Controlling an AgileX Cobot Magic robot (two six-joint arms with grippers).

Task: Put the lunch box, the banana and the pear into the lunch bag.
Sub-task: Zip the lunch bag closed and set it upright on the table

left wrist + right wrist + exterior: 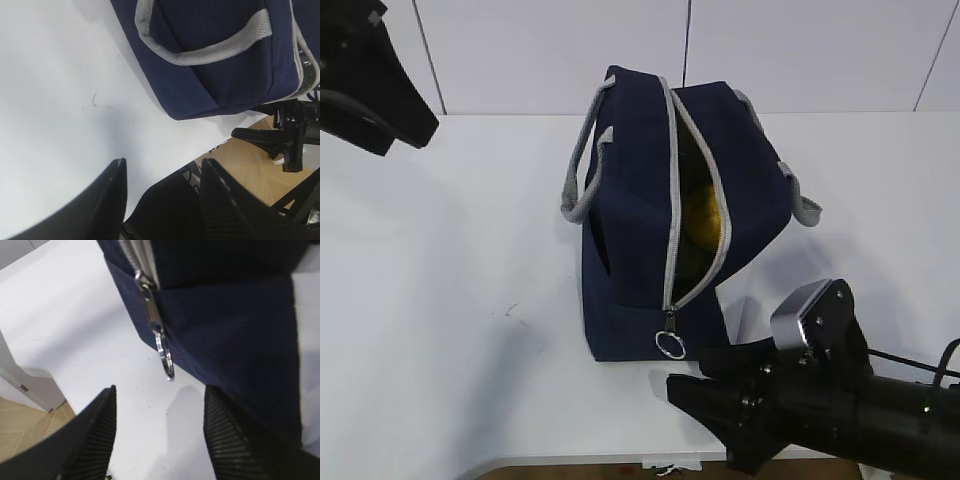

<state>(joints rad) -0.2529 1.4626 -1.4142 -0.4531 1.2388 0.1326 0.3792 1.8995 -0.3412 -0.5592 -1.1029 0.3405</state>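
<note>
I see the lunch bag (650,210) unzipped on the worktop (440,300), something yellow inside; my right tool (160,435) hangs open and empty near its ring pull (165,357), left tool (162,200) likewise open, empty.

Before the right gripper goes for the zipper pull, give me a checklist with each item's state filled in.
1. Right gripper open, nothing between the jaws: ok.
2. Ring pull hanging free ahead of the right gripper: ok.
3. Something yellow inside the lunch bag: ok.
4. Lunch box, banana and pear all inside: cannot tell.
5. Zipper closed: not ok, gaping.
6. Left gripper open and off the bag: ok.
</note>
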